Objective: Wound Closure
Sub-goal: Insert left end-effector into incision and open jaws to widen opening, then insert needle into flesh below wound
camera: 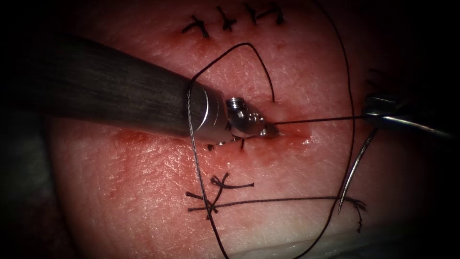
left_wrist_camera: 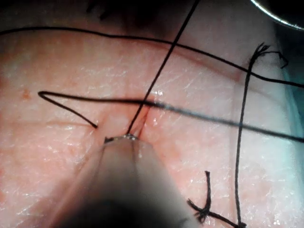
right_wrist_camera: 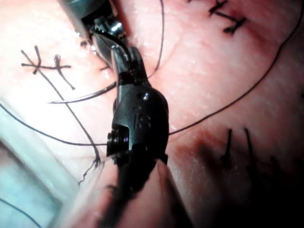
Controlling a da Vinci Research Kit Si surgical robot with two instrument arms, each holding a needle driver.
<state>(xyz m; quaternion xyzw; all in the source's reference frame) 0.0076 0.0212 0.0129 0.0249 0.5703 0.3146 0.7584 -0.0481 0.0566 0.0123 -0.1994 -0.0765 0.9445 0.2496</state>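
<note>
Steel left tool (camera: 269, 129) clamps the thread (camera: 316, 120) at the cut (camera: 287, 132); right tool (camera: 371, 115) grips the needle (camera: 354, 168), which hangs clear of the tissue (camera: 143, 192).

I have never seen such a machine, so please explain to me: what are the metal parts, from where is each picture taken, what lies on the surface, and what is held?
This is a surgical practice robot with two thin arms, working on pork belly, the tissue.

The endoscope view looks from above. The other two come from small cameras near each wrist.

The left tool is at the cut, its jaws shut on the thread, which runs taut to the right.

The right tool holds the curved needle near its blunt end. The needle hangs free, outside the tissue, right of the cut.

Finished stitches and cut ends of thread lie around, with red fluid.
</note>
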